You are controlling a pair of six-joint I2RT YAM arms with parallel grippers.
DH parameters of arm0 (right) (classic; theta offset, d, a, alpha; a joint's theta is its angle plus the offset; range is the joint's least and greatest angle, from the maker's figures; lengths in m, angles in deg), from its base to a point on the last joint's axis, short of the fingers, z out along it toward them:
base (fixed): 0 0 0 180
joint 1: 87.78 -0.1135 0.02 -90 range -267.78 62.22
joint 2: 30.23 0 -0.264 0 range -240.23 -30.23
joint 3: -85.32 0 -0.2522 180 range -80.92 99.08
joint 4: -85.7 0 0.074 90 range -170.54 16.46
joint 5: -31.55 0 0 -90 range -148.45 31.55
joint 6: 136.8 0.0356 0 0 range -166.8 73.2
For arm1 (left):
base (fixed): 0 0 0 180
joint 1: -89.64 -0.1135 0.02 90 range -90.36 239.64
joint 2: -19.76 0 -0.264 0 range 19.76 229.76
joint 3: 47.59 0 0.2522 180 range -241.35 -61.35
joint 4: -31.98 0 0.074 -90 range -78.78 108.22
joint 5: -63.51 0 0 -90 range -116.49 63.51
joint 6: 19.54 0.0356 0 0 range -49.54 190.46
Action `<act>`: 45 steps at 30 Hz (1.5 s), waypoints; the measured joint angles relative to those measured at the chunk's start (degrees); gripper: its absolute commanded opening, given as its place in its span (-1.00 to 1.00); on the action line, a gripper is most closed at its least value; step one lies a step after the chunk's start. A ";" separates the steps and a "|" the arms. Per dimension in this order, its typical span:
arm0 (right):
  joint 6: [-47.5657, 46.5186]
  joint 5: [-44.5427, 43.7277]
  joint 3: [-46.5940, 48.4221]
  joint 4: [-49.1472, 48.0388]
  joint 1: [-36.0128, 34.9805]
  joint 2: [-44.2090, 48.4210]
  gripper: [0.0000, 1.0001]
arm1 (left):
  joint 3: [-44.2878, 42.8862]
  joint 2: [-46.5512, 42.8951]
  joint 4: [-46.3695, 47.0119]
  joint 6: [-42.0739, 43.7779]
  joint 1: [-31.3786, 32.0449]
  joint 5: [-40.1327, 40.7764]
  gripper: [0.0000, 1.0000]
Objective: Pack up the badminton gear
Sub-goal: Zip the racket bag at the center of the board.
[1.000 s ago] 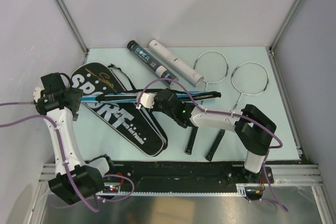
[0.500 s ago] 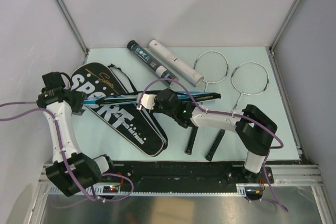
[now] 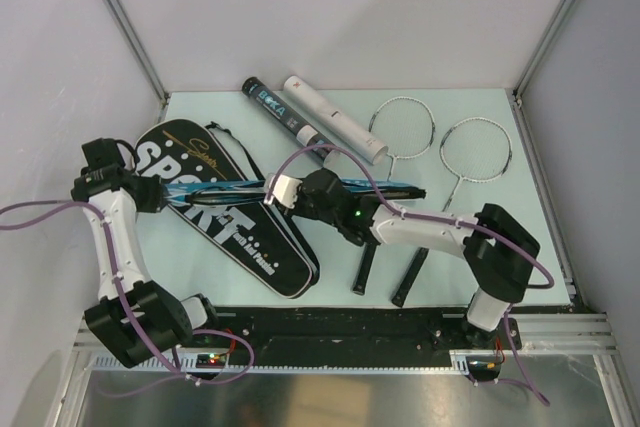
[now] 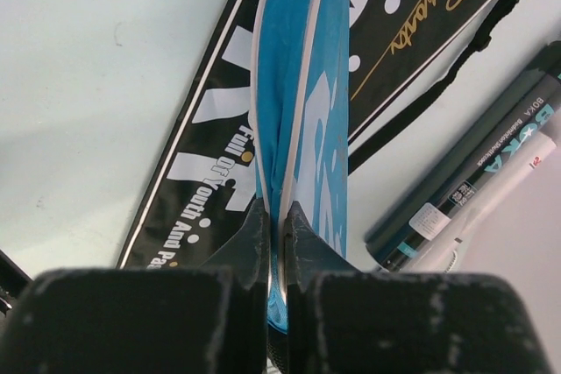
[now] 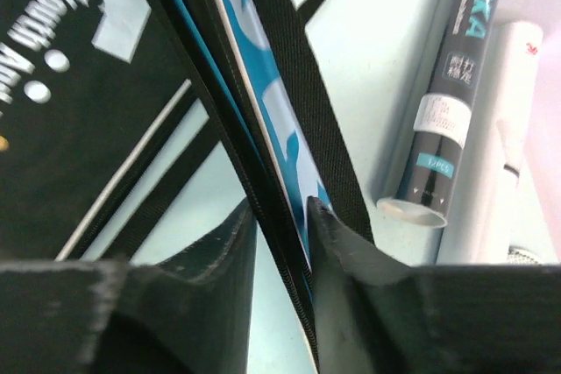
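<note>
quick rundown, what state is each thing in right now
left gripper, shut on the blue bag
right gripper, jaws parted around blue bag's edge
blue bag, on edge
black bag, lying flat
black tube, lying down
white tube, lying down
rackets, flat, not bagged

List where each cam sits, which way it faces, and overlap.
Top external: above and behind the bases, looking down at the table; left arm and right arm show.
Left wrist: on the left arm, looking along the blue bag toward the black tube; left gripper shut on the bag.
Right wrist: on the right arm, looking along that bag's edge; right gripper straddles it.
Shared: both wrist views see the bag and black tube.
</note>
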 measured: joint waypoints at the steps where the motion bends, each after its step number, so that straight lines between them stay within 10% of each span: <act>1: 1.01 0.02 -0.02 -0.15 -0.31 0.66 -0.13 | 0.07 -0.04 -0.02 -0.46 0.00 -0.35 -1.00; 9: 14.38 -1.66 0.02 -5.75 -7.52 5.97 0.10 | 2.34 -1.16 -0.07 -3.37 0.00 -1.03 -1.00; 24: 56.08 3.80 1.09 -23.82 -9.22 -2.19 -0.07 | 3.91 -3.56 -0.02 -6.58 0.00 -5.07 -1.00; 45: 65.66 1.14 14.34 -27.15 -9.88 -17.18 -0.10 | 7.08 -6.62 0.37 -7.91 0.00 -6.73 -1.00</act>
